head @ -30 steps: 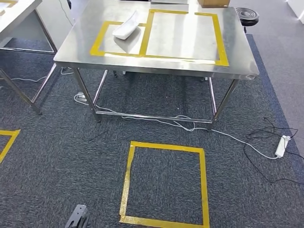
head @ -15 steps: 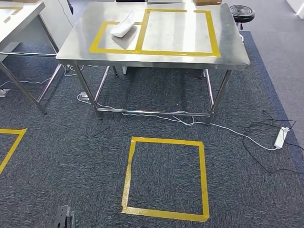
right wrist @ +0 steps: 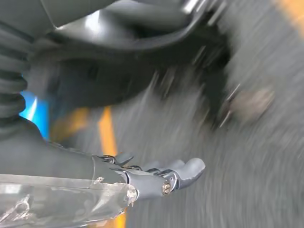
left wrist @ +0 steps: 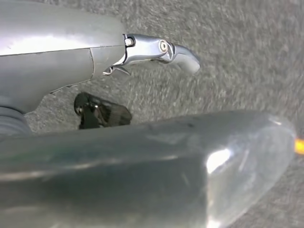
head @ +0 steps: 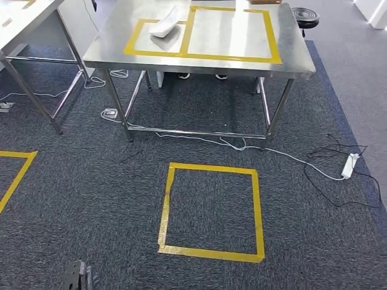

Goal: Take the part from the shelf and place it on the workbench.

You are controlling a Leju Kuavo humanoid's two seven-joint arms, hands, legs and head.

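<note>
Lying on workbench [head: 292,42], white part [head: 164,24] (head view), left hand [left wrist: 143,52], right hand [right wrist: 157,175] fingers [right wrist: 190,166] released

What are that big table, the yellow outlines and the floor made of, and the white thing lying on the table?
The table looks like brushed stainless steel: it mirrors the light softly. The yellow outlines seem to be adhesive tape, flat with slightly uneven edges. The floor appears to be dark speckled carpet with a short nubby pile. The white part looks like smooth moulded plastic, though it is too far off to be sure.

White curved part [head: 164,25] lying in the smaller yellow-taped rectangle [head: 136,37] on the steel workbench [head: 292,54]
</note>
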